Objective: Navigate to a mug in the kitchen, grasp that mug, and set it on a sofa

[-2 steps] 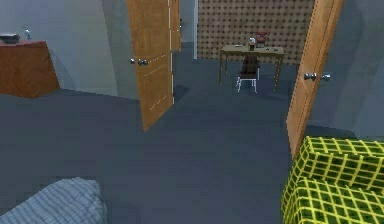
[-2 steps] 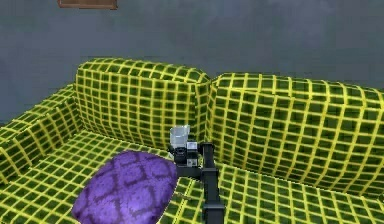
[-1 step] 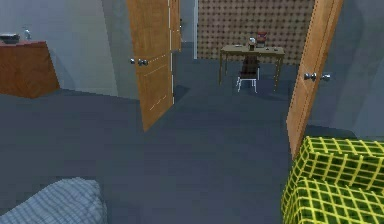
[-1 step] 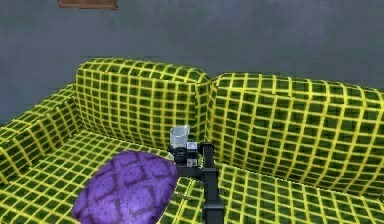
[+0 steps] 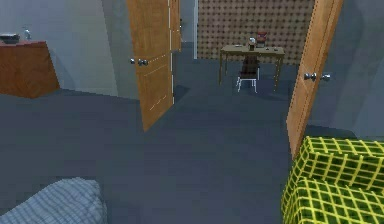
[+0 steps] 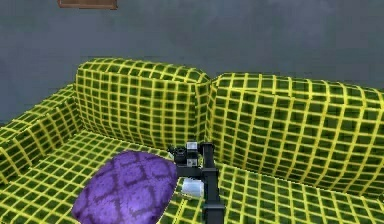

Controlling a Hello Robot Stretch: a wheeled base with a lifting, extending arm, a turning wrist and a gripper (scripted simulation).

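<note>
Arm (image 6: pixel 212 195) hangs over the sofa (image 6: pixel 280 120) seat, I'd guess to set the mug somewhere soft. Small white blob (image 6: pixel 190 185) at the jaws' 6 o'clock, maybe the mug. Can't tell what the jaws hold. Purple pillow (image 6: pixel 128 188) at 8 o'clock.

One yellow-checked sofa (image 6: pixel 300 195), two back cushions (image 6: pixel 145 95), one purple pillow (image 6: pixel 128 188), two wooden doors (image 5: pixel 150 60), one table (image 5: pixel 252 50), perhaps one chair (image 5: pixel 247 78), one cabinet (image 5: pixel 25 68)
</note>
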